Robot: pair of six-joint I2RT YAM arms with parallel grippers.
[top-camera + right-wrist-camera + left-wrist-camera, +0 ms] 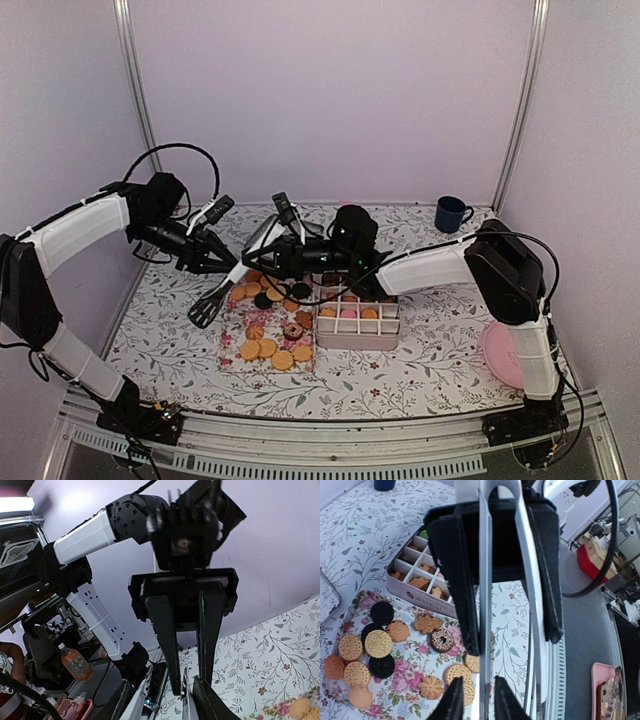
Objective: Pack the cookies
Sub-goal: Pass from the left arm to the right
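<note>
Right gripper (512,645): jaws clamp both arms of the metal tongs (486,580). Left gripper (480,700): jaws flank 1 tong arm, grip unclear. Cookies (379,643) below.

cookies (265,348) lay on tray (228,360) at middle of table (420,385). divided box (358,341) stood just right of tray, long side against it or nearly so; more cookies sat in its compartments. tongs (205,310) slanted above table, head just left of tray. mug (451,214) stood at far right corner, behind box. plate (500,358) lay at right near edge, well apart from box.
</note>
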